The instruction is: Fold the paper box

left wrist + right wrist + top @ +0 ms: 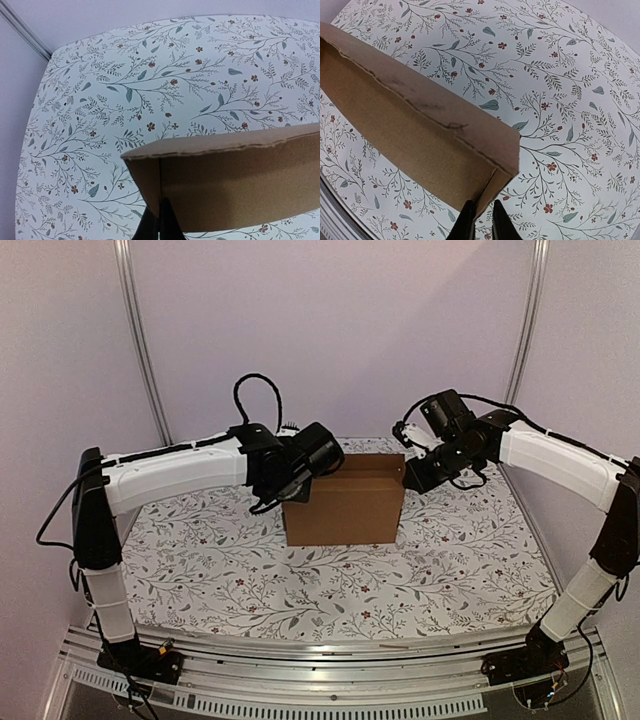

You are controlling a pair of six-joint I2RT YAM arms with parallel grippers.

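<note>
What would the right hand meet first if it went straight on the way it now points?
The paper box: its near corner edge lies right between the fingers of the right hand.

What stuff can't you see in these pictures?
- Back of the paper box: in the top view, its own front wall hides it.
- Fingers of the left gripper: in the top view, the black wrist covers them. In the left wrist view, the bottom edge cuts them off.
- Whether the right gripper is pinching the box or loose: in the right wrist view, the cardboard corner sits in the gap.
</note>
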